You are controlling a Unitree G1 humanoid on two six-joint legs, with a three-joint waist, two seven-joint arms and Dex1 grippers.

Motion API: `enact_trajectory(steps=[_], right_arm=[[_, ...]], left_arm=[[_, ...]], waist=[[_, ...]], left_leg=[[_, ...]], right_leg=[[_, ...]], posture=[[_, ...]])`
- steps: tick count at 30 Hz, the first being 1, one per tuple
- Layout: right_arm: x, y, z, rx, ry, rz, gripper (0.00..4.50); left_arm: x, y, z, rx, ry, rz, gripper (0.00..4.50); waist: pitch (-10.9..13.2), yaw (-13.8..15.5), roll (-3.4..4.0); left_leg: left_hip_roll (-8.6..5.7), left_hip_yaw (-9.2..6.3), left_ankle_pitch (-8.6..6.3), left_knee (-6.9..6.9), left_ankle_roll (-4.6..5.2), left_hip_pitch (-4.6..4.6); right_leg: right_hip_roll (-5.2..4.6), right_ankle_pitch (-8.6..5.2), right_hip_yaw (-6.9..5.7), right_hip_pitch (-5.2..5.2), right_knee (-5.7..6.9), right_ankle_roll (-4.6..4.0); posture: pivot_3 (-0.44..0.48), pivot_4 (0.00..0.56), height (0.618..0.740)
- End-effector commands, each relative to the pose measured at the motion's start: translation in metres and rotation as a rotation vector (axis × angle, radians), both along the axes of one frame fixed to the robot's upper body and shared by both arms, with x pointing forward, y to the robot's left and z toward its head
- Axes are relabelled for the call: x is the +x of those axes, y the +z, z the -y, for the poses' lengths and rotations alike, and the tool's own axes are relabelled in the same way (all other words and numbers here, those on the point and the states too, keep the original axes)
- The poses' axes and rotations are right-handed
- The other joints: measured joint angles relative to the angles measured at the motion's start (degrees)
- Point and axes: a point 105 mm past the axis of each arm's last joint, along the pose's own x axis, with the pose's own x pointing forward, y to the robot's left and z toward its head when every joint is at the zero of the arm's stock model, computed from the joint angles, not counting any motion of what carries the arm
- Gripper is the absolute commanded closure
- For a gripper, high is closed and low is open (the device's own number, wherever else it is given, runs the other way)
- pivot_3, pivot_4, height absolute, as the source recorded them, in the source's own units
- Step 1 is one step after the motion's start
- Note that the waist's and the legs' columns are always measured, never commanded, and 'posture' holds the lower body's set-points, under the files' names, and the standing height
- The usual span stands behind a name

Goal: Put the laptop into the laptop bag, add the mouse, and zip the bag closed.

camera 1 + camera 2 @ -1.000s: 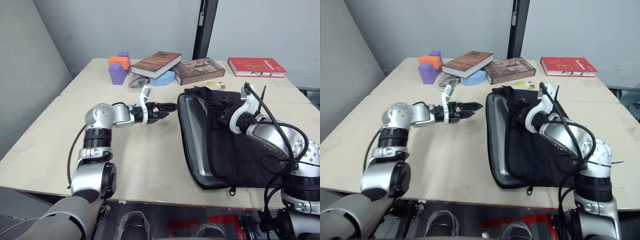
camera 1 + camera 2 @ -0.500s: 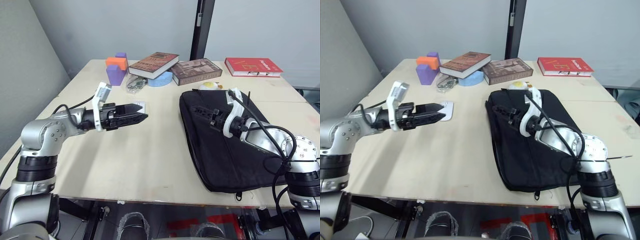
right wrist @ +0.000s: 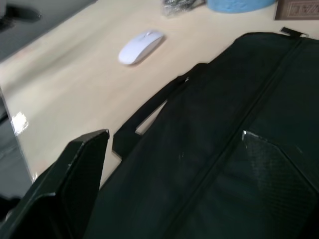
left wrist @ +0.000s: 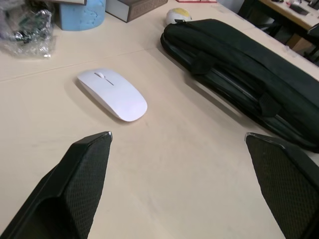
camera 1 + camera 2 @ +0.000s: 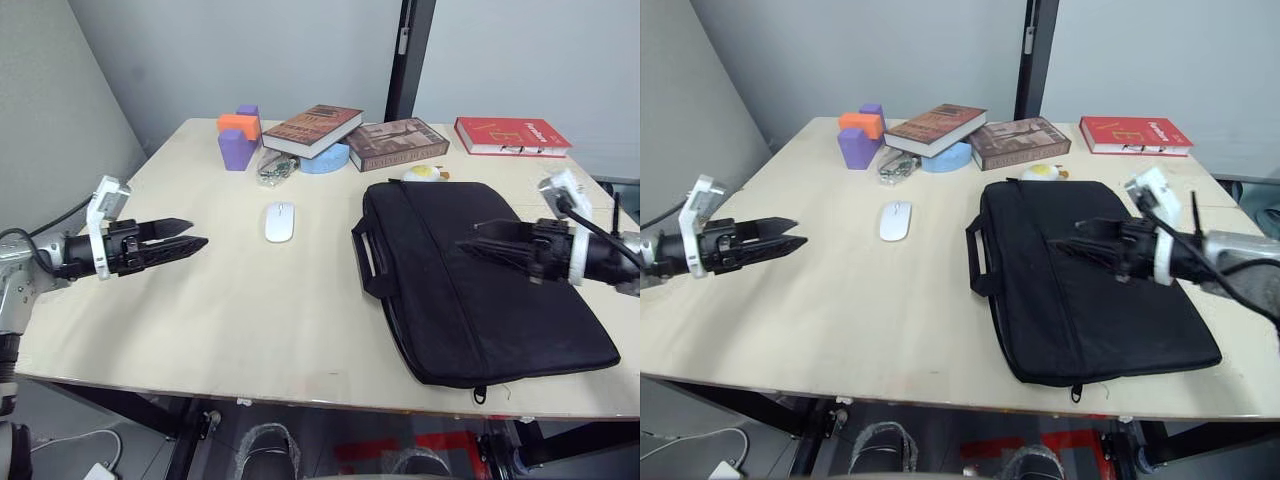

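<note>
Our left gripper (image 5: 190, 234) and right gripper (image 5: 475, 243) both hang spread and empty; the small white oval mouse (image 5: 279, 221) lies beside the large flat black fabric laptop bag (image 5: 480, 290).

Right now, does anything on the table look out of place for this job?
Yes: the mouse lies on the bare table, beside the laptop bag rather than in it, while the bag lies flat with its flap down. Both hands, left and right, are open and empty.
</note>
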Motion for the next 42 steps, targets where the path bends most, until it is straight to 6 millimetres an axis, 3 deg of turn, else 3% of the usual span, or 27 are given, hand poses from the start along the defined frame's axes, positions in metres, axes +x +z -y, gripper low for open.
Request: enact_trajectory(steps=[1, 9, 13, 17, 22, 26, 29, 32, 38, 42], right_arm=[[-0.009, 0.013, 0.019, -0.096, 0.037, 0.080, 0.01], [-0.019, 0.019, 0.074, -0.249, -0.065, 0.125, 0.01], [-0.021, 0.027, 0.089, -0.287, -0.104, 0.171, 0.01], [-0.019, 0.030, 0.091, -0.288, -0.113, 0.195, 0.01], [-0.013, 0.027, 0.077, -0.261, -0.071, 0.220, 0.01], [-0.003, 0.038, 0.052, -0.176, -0.026, 0.305, 0.01], [0.012, 0.045, 0.018, -0.130, 0.022, 0.371, 0.01], [0.019, 0.054, -0.010, -0.089, 0.068, 0.418, 0.01], [0.019, 0.063, -0.042, -0.067, 0.142, 0.447, 0.01], [0.018, 0.066, -0.048, -0.044, 0.158, 0.447, 0.01]], left_arm=[[-0.006, 0.009, -0.015, 0.074, 0.007, 0.038, 0.00], [-0.017, 0.005, -0.053, 0.192, 0.067, 0.007, 0.00], [-0.018, 0.009, -0.056, 0.198, 0.070, 0.026, 0.00], [-0.014, 0.008, -0.052, 0.184, 0.071, 0.047, 0.00], [0.005, -0.003, -0.039, 0.141, 0.109, 0.069, 0.00], [0.032, -0.021, -0.023, 0.147, 0.177, 0.088, 0.00], [0.065, -0.028, 0.015, 0.055, 0.246, 0.110, 0.00], [0.091, -0.033, 0.028, 0.008, 0.393, 0.054, 0.00], [0.114, -0.041, 0.045, -0.091, 0.523, -0.052, 0.00], [0.122, -0.051, 0.067, -0.043, 0.522, -0.058, 0.00]], waist=[[0.0, 0.0, 0.00], [0.0, -0.6, -0.05], [0.0, -0.7, -0.05], [0.0, -0.8, -0.05], [-0.1, -0.8, -0.05], [-0.1, -0.9, -0.04], [-0.3, -1.2, -0.09], [-0.2, -1.1, -0.10], [-0.2, -1.7, -0.11], [-0.3, -1.4, -0.12]], left_leg=[[0.01, 0.00, 0.00, 0.05, 0.03, -0.01], [0.04, 0.11, -0.02, 0.10, 0.11, 0.14], [0.05, 0.21, -0.02, 0.10, 0.13, 0.35], [0.06, 0.27, -0.02, 0.10, 0.14, 0.43], [0.06, 0.31, -0.01, 0.12, 0.18, 0.48], [0.05, 0.32, 0.02, 0.21, 0.25, 0.49], [0.09, 0.28, 0.06, 0.30, 0.32, 0.46], [0.04, 0.29, 0.09, 0.51, 0.34, 0.67], [0.05, 0.26, 0.11, 0.57, 0.28, 0.59], [0.04, 0.24, 0.11, 0.56, 0.29, 0.53]], right_leg=[[0.00, -0.06, 0.01, -0.02, 0.07, -0.09], [-0.01, -0.21, 0.08, -0.05, 0.31, -0.36], [-0.01, -0.25, 0.17, -0.02, 0.45, -0.43], [-0.01, -0.26, 0.21, 0.01, 0.50, -0.46], [-0.01, -0.27, 0.25, 0.02, 0.57, -0.51], [-0.01, -0.28, 0.27, 0.02, 0.69, -0.55], [0.01, -0.28, 0.26, -0.01, 0.81, -0.59], [-0.05, -0.27, 0.28, 0.22, 1.07, -0.67], [-0.02, -0.27, 0.29, 0.21, 1.07, -0.66], [-0.02, -0.27, 0.27, 0.22, 0.99, -0.67]], posture=[[0.000, 0.150, 0.725], [0.000, 0.150, 0.725], [0.000, 0.150, 0.725], [0.000, 0.150, 0.725], [0.000, 0.150, 0.725], [0.000, 0.150, 0.725], [0.000, 0.150, 0.725], [0.000, 0.150, 0.725], [0.000, 0.150, 0.725], [0.000, 0.150, 0.725]])
